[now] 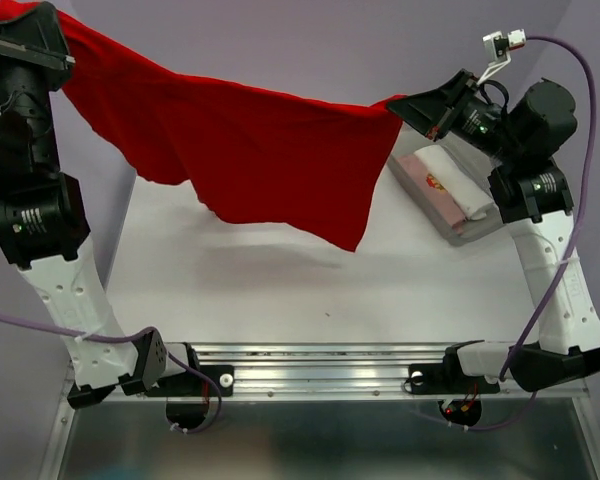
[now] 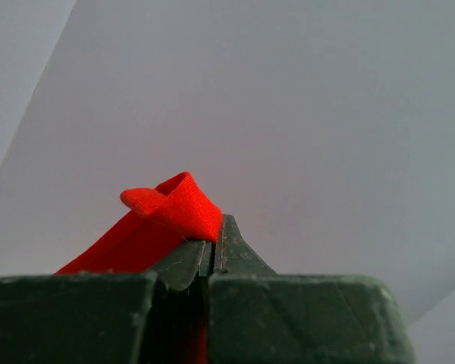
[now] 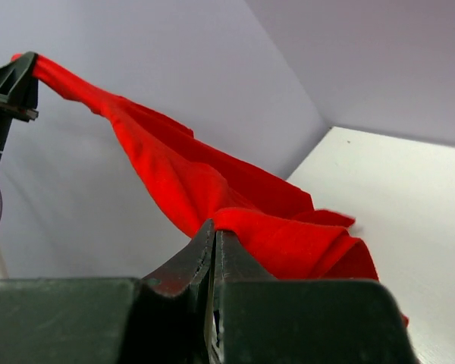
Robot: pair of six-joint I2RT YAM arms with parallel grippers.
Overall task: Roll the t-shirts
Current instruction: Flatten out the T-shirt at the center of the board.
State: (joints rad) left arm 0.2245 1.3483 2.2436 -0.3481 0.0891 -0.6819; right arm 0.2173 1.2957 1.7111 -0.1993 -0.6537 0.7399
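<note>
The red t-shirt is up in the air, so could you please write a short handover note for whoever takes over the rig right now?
Left gripper: shut on one end of the red t-shirt, raised at the far left.
Right gripper: shut on the other end, raised at the far right.
The shirt hangs stretched between them above the table, its middle sagging.
Done: a white roll and a pale pink roll lie side by side at the table's right side.
Left: lay the red shirt flat and roll it.
</note>
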